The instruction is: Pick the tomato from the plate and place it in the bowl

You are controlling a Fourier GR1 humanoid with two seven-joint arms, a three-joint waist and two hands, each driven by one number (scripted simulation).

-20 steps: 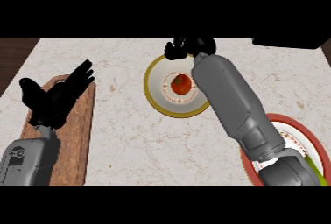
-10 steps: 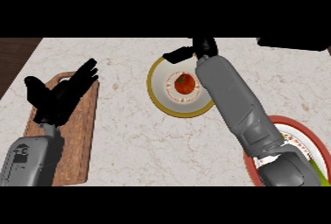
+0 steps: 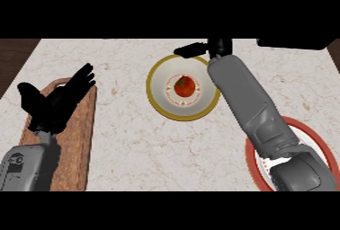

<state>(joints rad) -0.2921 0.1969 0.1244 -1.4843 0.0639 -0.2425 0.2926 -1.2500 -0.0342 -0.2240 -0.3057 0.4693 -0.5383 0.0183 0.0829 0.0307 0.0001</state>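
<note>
Just above the middle of the frame, your tomato (image 3: 185,86) sits in the centre of a white plate with a yellow-green rim (image 3: 157,101), untouched on the pale marble counter (image 3: 146,148). Your right forearm (image 3: 249,101) runs up from the lower right corner along the plate's right edge, and your right hand (image 3: 211,46) lies past the plate's upper rim, near the top of the frame; it holds nothing, and a finger or the thumb sticks out to the left, but you cannot tell how far the rest is open. At the lower right, a red-rimmed dish (image 3: 317,141) shows partly under that arm. At the left of the frame, your left hand (image 3: 54,102) rests open, fingers spread upward, above a wooden cutting board (image 3: 78,143).
</note>
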